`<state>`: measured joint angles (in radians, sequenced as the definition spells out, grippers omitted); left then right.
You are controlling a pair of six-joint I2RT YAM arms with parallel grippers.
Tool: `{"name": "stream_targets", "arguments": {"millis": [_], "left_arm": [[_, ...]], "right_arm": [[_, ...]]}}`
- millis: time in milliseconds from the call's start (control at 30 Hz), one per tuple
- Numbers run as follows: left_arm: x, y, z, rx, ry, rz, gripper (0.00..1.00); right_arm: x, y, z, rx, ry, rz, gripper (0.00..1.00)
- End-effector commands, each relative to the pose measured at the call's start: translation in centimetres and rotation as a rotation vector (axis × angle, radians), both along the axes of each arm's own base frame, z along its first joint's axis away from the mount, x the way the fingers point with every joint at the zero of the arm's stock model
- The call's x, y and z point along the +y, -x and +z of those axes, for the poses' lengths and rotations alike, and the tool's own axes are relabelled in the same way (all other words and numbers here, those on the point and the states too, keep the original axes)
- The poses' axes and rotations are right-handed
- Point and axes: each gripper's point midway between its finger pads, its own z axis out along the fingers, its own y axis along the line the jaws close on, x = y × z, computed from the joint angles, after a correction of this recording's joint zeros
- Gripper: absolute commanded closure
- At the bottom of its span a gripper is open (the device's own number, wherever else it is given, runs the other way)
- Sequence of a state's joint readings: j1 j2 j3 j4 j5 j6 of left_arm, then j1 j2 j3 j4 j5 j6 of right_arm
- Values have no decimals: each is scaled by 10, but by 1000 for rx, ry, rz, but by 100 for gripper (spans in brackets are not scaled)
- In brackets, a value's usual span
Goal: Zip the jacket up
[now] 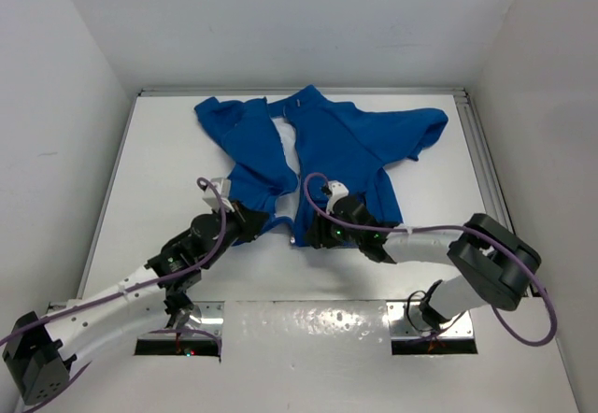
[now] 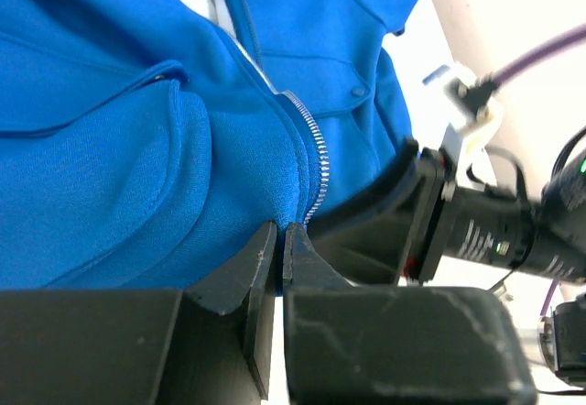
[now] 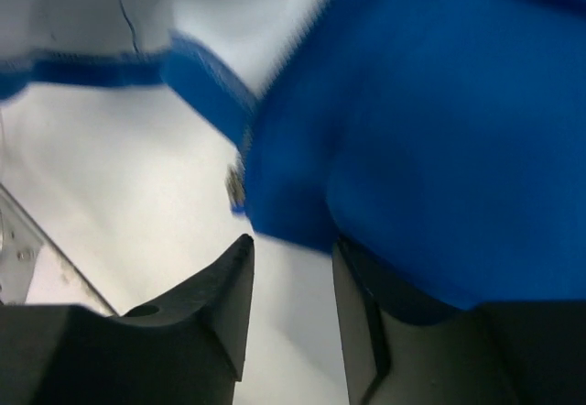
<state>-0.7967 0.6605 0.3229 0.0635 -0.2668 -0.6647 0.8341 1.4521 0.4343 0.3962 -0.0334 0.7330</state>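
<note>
A: What's the surface?
B: White table (image 1: 168, 207), boxed in by white walls left, right and far. Aluminium rail (image 1: 482, 151) runs along the right edge, and there's another along the far edge. Shiny metal plate (image 1: 308, 324) across the near edge.
A: What's lying on it?
B: One blue jacket (image 1: 346, 142), in the far half, roughly centred. Collar far, hem near. Front is open, white table (image 1: 285, 137) showing in the gap. Sleeves spread left and right, the right one ending near the rail. Left front panel is bunched, not flat.
A: Hem position?
B: Mid-table, well apart from the plate.
</note>
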Motion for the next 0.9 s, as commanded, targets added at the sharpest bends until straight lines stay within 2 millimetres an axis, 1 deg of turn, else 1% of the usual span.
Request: {"name": "stream_targets", "arguments": {"millis": [0,100,167,267,333,467,567,633,700,733,800,833,867], "left_arm": [[-4,0,3,-12,57,-10,100],[-6,2,1,0,51,-26,100],[-5,3,-2,1,53,-23,100],[-7,3,0,-1,60,-30,100],[-8,3,2,-5,63,-32,100],[-8,2,1,-7,62,-32,100],[-8,3,-3,1,61,-33,100],[-9,2,-3,1,70,-33,100],[-11,3,-2,2,67,-42,100],[-11,3,-2,1,71,-42,100],[-11,3,-6,6,79,-35,100],[-11,3,-7,12,78,-35,100],[-12,3,-6,11,81,-43,100]], "right_arm": [[13,-16,8,-46,41,28,58],[16,-20,0,-34,64,22,53],[18,-21,-8,-16,82,24,51],[17,-20,-17,10,98,18,51],[18,-20,-19,12,101,21,51],[14,-21,-21,12,112,2,51],[15,-19,-26,28,125,10,52],[15,-18,-29,34,124,2,53],[15,-19,-29,33,123,0,57],[16,-19,-29,33,121,-1,61],[13,-19,-29,32,120,-13,67],[14,-20,-25,21,112,-15,75],[15,-21,-22,8,98,-17,79]]}}
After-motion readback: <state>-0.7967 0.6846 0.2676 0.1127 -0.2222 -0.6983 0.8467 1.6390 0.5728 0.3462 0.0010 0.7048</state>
